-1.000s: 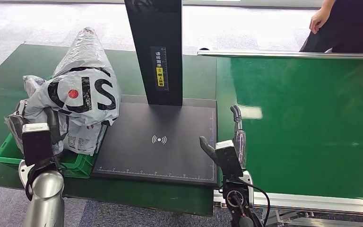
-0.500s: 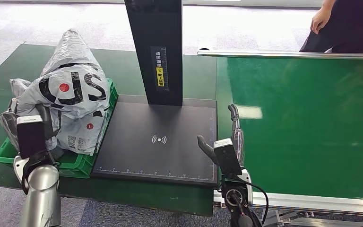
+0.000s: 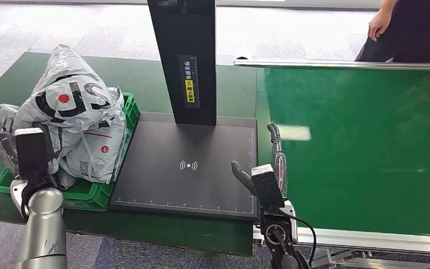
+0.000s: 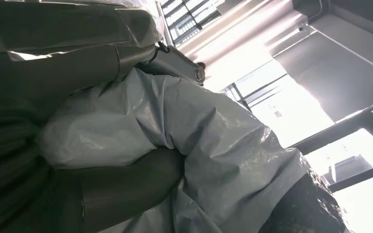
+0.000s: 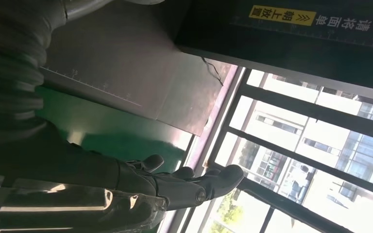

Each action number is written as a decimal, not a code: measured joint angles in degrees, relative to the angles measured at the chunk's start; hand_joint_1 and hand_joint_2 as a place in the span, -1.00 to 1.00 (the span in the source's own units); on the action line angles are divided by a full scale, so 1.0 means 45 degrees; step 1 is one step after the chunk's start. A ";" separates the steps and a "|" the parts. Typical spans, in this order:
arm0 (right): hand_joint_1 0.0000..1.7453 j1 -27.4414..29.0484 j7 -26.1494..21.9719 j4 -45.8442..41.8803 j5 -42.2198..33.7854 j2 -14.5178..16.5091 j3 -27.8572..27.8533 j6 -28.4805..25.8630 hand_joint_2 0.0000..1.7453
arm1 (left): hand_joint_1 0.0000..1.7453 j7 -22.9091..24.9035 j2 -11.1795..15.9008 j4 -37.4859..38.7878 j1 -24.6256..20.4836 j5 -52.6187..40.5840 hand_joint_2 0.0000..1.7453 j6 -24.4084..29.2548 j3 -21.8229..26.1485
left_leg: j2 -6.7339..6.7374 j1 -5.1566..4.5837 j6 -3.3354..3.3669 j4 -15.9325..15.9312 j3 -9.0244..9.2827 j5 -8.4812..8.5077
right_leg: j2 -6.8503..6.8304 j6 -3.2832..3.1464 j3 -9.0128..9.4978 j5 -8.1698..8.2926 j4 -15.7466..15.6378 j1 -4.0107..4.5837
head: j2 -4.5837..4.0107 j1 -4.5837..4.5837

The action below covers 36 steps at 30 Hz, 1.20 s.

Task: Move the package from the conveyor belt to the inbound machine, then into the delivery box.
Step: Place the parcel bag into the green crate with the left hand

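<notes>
At the table's left end, the left hand (image 3: 19,148) grips the package (image 3: 75,120), a grey plastic mailer bag with black lettering and a red dot; the left wrist view shows dark fingers (image 4: 126,187) pressed into the crinkled plastic. The package stands upright and bulging in the green delivery box (image 3: 92,188), leaning over the box's back left side, and another bag with printed labels lies under it just beside the inbound machine (image 3: 187,165). That machine is a flat dark plate with a wireless symbol and a tall black post rising from its back edge. Over the plate's right front corner, the right hand (image 3: 263,165) hovers holding nothing, fingers extended and apart, one finger reaching over the edge of the green conveyor belt (image 3: 358,145). Beyond the belt's far end stands a person (image 3: 406,28) in dark clothes.
</notes>
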 joint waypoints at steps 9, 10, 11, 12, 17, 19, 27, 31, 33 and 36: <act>-1.00 -0.0035 0.0038 0.0000 -0.0011 0.0002 0.0046 0.0012 1.00 | 0.66 -0.0005 0.0258 0.1140 -0.0392 -0.0316 1.00 0.0126 0.0722 | 0.0010 0.0000 0.0000 0.0000 -0.0002 0.0000 | 0.0001 0.0000 -0.0002 0.0000 0.0000 0.0000 | 0.0000 0.0001; -1.00 -0.0035 0.0039 0.0000 -0.0010 0.0002 0.0051 0.0016 1.00 | 0.66 -0.0004 0.0270 0.1199 -0.0408 -0.0340 1.00 0.0131 0.0779 | 0.0010 0.0000 0.0000 0.0000 -0.0002 0.0000 | 0.0001 0.0000 -0.0002 0.0000 0.0000 0.0000 | 0.0000 0.0001; -1.00 -0.0035 0.0040 0.0000 -0.0008 0.0002 0.0056 0.0018 1.00 | 0.65 -0.0004 0.0283 0.1254 -0.0422 -0.0367 1.00 0.0138 0.0835 | 0.0011 0.0000 0.0000 0.0000 -0.0002 0.0000 | 0.0001 0.0000 -0.0003 0.0000 0.0000 0.0000 | 0.0000 0.0002; -1.00 -0.0035 0.0040 0.0000 -0.0006 0.0002 0.0063 0.0019 1.00 | 0.65 -0.0002 0.0295 0.1310 -0.0435 -0.0393 1.00 0.0146 0.0891 | 0.0011 0.0000 0.0000 0.0000 -0.0002 0.0000 | 0.0001 0.0000 -0.0003 0.0000 0.0000 0.0000 | 0.0000 0.0001; -1.00 -0.0034 0.0043 0.0000 0.0012 0.0002 0.0095 0.0019 1.00 | 0.14 -0.0007 0.0375 0.1537 -0.0495 -0.0480 1.00 0.0161 0.1104 | 0.0010 0.0000 0.0000 0.0000 -0.0002 0.0000 | 0.0001 0.0000 -0.0003 0.0000 0.0000 0.0000 | 0.0000 0.0000; -1.00 -0.0034 0.0042 0.0000 0.0017 0.0002 0.0098 0.0019 1.00 | -0.65 -0.0007 0.0389 0.1614 -0.0511 -0.0535 1.00 0.0177 0.1168 | 0.0010 0.0000 0.0000 0.0000 -0.0002 0.0000 | 0.0001 0.0000 -0.0003 0.0000 0.0001 0.0001 | 0.0000 0.0001; -1.00 -0.0038 0.0041 0.0000 0.0021 0.0002 0.0100 0.0018 1.00 | -1.00 -0.0002 0.0412 0.1759 -0.0536 -0.0807 1.00 0.0276 0.1269 | 0.0010 0.0000 0.0000 0.0000 -0.0002 0.0000 | 0.0001 0.0000 -0.0005 0.0000 0.0001 0.0000 | 0.0000 0.0002; -1.00 -0.0040 0.0040 0.0000 0.0006 0.0002 0.0100 0.0010 1.00 | -1.00 -0.0004 0.0353 0.1696 -0.0516 -0.0971 1.00 0.0097 0.1174 | 0.0009 0.0000 0.0000 0.0000 -0.0002 0.0000 | 0.0001 0.0000 -0.0006 0.0000 0.0000 0.0000 | 0.0000 0.0002; -1.00 -0.0040 0.0040 0.0000 0.0002 0.0002 0.0100 0.0007 1.00 | -1.00 -0.0005 0.0287 0.1541 -0.0467 -0.1027 1.00 -0.0023 0.1019 | 0.0009 0.0000 0.0000 0.0000 -0.0003 0.0000 | 0.0001 0.0000 -0.0005 0.0000 0.0000 0.0000 | 0.0000 0.0002; -1.00 -0.0041 0.0041 0.0000 0.0009 0.0002 0.0100 -0.0001 1.00 | -1.00 -0.0003 0.0153 0.1187 -0.0302 -0.1039 1.00 -0.0162 0.0713 | 0.0011 0.0000 0.0000 0.0001 -0.0003 0.0000 | 0.0001 0.0000 -0.0006 0.0000 0.0000 0.0000 | 0.0000 0.0001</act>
